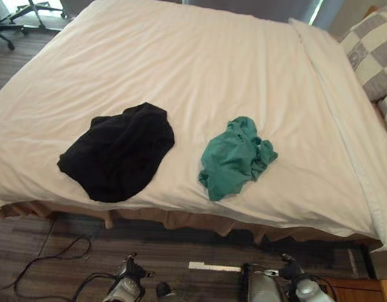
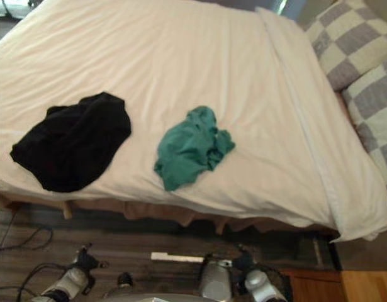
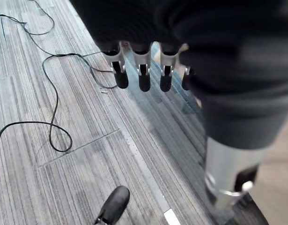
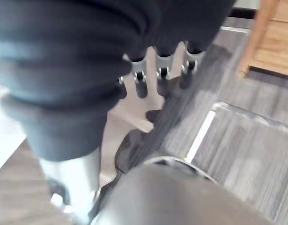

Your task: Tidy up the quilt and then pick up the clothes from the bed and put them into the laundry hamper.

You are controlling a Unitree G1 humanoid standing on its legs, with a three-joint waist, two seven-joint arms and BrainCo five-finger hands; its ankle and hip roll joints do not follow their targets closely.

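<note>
Down low, nearest the robot, the left hand (image 3: 144,70) is hanging over the grey wood-grain floor (image 3: 78,178), its fingers (image 3: 144,77) pointing straight down in a loose row, apart from one another and gripping nothing. The right hand (image 4: 158,65) is hanging the same way over the floor on the other side, fingers (image 4: 140,80) relaxed and spread, nothing in them, with a pale wooden cabinet (image 4: 275,37) showing just beyond.

Moving up to the bed (image 1: 199,223), the white quilt (image 1: 199,63) is lying spread flat across it, lightly creased, its near edge draping over the side. Two garments are sitting on the quilt close to that near edge. The black garment (image 1: 117,154) is lying crumpled toward the robot's left, and the green garment (image 1: 234,157) is bunched up just to its right, the two near each other but not touching.

Farther back, along the right side of the bed, the quilt's folded border is running toward the far end, and the checked pillows (image 2: 353,44) are resting beyond it. At the far left, an office chair's base (image 1: 29,12) is standing on the floor.
</note>
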